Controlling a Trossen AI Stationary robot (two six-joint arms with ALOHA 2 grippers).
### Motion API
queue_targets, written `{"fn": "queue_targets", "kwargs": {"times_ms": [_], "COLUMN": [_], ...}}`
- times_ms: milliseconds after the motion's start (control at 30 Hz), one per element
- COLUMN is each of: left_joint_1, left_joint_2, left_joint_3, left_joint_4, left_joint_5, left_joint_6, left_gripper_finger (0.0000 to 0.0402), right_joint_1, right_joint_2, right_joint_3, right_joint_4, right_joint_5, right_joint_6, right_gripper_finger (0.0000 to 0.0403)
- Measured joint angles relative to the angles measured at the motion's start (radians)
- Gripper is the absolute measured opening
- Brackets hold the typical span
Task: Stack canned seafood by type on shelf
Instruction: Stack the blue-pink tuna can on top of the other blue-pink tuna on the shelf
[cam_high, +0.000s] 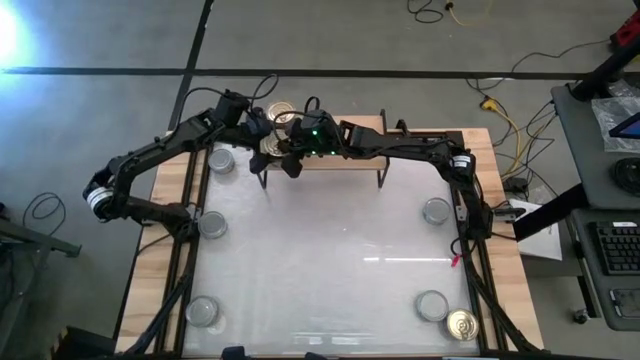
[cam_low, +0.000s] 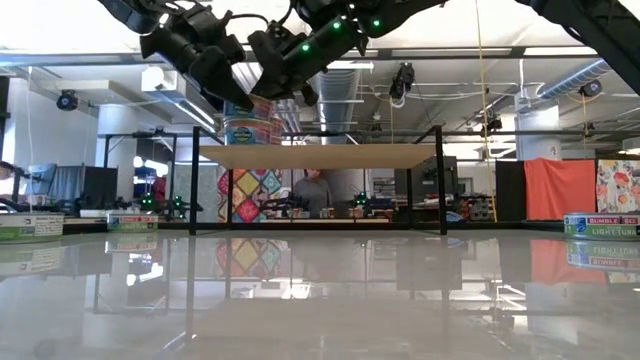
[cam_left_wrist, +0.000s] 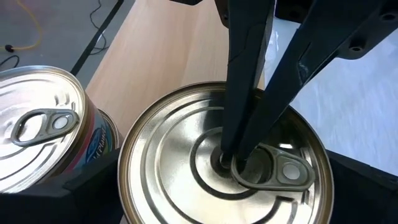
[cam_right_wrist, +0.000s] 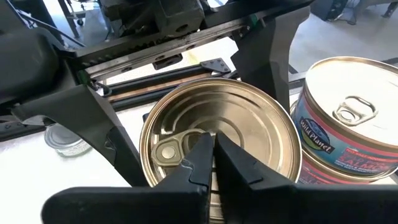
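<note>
Gold-lid tin (cam_left_wrist: 221, 168): sits atop a stack at the left end of the shelf (cam_high: 345, 158), just beside a stack topped by another gold-lid tin (cam_left_wrist: 40, 121); you are sorting by seafood type, hence two separate columns.
Right gripper (cam_right_wrist: 214, 149): fingers closed together, tips pressed down on the gold lid near its pull tab; likely you use them as a pin to keep the tin centred.
Left gripper (cam_high: 262, 122): fingers spread wide on either side of the gold-lid tin, not clamping it; reads as a release with the tin left seated.
Stack: in the low view the tins (cam_low: 248, 125) stand on the wooden board, under both arms.
Bench (cam_high: 330, 260): loose silver tins (cam_high: 212, 225) lie well apart, one with a gold tin (cam_high: 461, 324) right beside it, yet to be shelved.
Risk: lifting the pinning fingers off-axis could nudge the top tin.
</note>
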Motion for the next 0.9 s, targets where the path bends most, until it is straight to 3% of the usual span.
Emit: {"fn": "queue_targets", "kwargs": {"times_ms": [433,900], "left_joint_1": [-0.011,-0.013], "left_joint_2": [0.057,0.053], "left_joint_3": [0.006,0.005], "left_joint_4": [0.026,0.031], "left_joint_5": [0.017,-0.003], "left_joint_6": [-0.026,-0.029], "left_gripper_finger": [0.0400,0.0400], "right_joint_1": [-0.001,0.003], "right_joint_2": [-0.003,0.006], "right_joint_3": [0.008,0.125], "right_joint_4": [-0.023,-0.112], "right_joint_5": [0.011,0.008], "right_joint_6": [0.003,-0.026], "right_gripper_finger": [0.0013,0.0013]}}
